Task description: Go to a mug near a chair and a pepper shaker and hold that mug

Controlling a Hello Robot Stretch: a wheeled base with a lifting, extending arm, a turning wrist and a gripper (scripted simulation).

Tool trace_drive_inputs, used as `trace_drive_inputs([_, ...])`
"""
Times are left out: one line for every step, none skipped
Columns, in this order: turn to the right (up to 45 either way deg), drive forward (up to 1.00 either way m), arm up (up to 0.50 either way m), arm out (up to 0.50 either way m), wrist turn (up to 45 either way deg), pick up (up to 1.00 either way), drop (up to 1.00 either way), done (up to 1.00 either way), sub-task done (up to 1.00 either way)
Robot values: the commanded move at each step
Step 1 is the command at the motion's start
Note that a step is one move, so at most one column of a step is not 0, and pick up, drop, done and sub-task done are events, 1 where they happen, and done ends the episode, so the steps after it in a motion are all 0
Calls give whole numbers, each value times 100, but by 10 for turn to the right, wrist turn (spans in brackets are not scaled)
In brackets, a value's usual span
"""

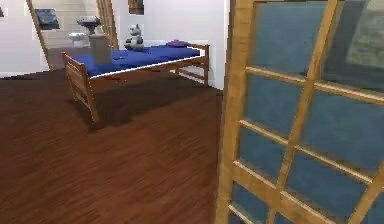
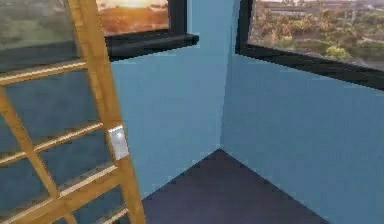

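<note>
Ahead on the dark wood floor (image 1: 120, 160) stands one bed (image 1: 140, 62) with a blue mattress, with one grey figure (image 1: 134, 38) and one purple cushion (image 1: 178, 44) on it. One lattice door (image 1: 300, 120) stands close by, and two windows (image 2: 320, 35) break blue walls (image 2: 290, 140). I cannot tell my gripper's state or the mug's place

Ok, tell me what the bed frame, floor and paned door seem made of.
Bed frame: reddish-brown wood, probably varnished. Floor: dark wooden boards with streaky grain. Paned door: light wooden bars; panels look like see-through glass, though uncertain.
</note>
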Motion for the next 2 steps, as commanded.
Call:
trace_drive_inputs([-360,0,0,0,0,0,0,0,0])
trace_drive_inputs([0,70,0,0,0,0,0,0,0])
